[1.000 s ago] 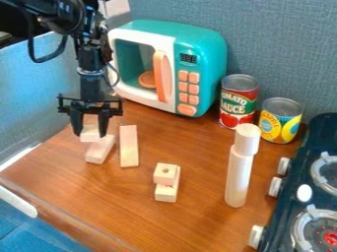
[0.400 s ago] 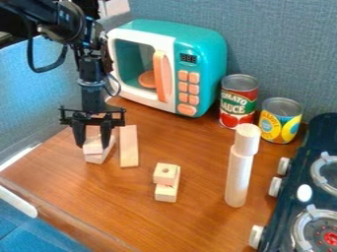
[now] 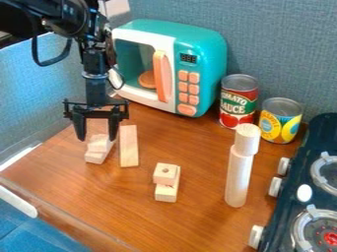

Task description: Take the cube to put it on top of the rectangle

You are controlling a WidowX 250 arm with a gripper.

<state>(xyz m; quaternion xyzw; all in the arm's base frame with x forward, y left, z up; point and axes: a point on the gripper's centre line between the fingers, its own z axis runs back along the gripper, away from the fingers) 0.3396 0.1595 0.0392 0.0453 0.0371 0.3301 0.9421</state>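
The black gripper (image 3: 97, 139) hangs at the left over the table, open, its two fingertips wide apart. Below and between them, a light wooden cube (image 3: 99, 143) rests on top of a wooden rectangle (image 3: 95, 156) that lies flat on the table. The fingers stand clear of the cube on both sides. The upper end of the rectangle is partly covered by the cube.
Right beside them lies a longer wooden block (image 3: 129, 146). Nearer the front are a holed cube (image 3: 165, 174) on a block (image 3: 166, 192) and a tall wooden cylinder stack (image 3: 238, 172). Behind stand a toy microwave (image 3: 204, 64) and cans (image 3: 238, 101); a stove (image 3: 309, 197) is right.
The cube, first held between the fingers at the rectangle's far end, came down and forward onto it. The fingers then opened and the gripper rose slightly, shifting right.
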